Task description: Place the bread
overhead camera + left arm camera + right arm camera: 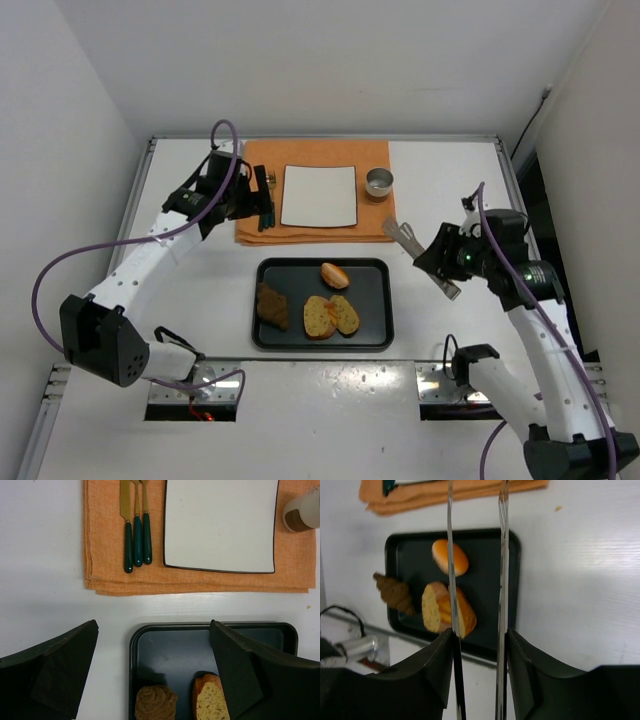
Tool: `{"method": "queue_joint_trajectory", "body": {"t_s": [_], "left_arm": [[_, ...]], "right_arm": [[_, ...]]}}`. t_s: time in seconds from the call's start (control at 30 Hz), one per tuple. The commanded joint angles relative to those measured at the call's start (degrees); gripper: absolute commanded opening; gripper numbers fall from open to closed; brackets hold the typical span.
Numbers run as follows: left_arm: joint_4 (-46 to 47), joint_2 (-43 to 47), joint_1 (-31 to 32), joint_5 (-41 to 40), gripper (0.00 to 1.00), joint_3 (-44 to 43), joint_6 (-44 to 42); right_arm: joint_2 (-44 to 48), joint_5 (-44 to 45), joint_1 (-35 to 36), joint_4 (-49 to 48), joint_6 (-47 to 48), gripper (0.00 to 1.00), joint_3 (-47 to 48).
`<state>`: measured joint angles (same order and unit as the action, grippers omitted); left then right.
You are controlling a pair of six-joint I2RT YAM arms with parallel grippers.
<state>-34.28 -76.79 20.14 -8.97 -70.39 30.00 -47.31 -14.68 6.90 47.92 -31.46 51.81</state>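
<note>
Tongs [405,237] clamped in the right gripper [480,640] hang apart, empty — pickup not yet begun, I judge — next: close them on the roll [334,274]; left gripper [154,627] gapes idle.

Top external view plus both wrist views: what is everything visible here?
table: 1, white, under everything
tray: 1, black, middle of the table
bun: 1, golden, far part of the tray
dark pastry: 1, brown, left side of the tray
bread slices: 2, tan with orange crust, near part of the tray, side by side
placemat: 1, orange, beyond the tray
plate: 1, white, square, on the placemat
cutlery: 3, green handles, on the placemat left of the plate
cup: 1, silver, on the placemat right of the plate
tongs: 1, metal, right of the tray, in the right tool
left tool: black, open
right tool: black, shut on the tongs
</note>
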Motion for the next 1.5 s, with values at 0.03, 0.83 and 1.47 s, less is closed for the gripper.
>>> {"method": "queue_joint_trajectory", "body": {"t_s": [0.03,0.83,1.47], "left_arm": [[0.44,0.42,0.95,0.71,0.99,-2.73,-0.03],[-3.42,-3.89,-0.81,-4.83,0.99,-4.05,3.14],[-3.42,-3.36,-0.81,-4.83,0.99,-4.05,1.91]], "right_arm": [[0.46,-10.00,3.12,-0.27,1.05,0.45,-3.82],[-23.08,8.79,29.04,-0.90,6.50,0.51,7.16],[-28.28,10.19,32.13,-1.52,6.59,0.29,14.26]]}}
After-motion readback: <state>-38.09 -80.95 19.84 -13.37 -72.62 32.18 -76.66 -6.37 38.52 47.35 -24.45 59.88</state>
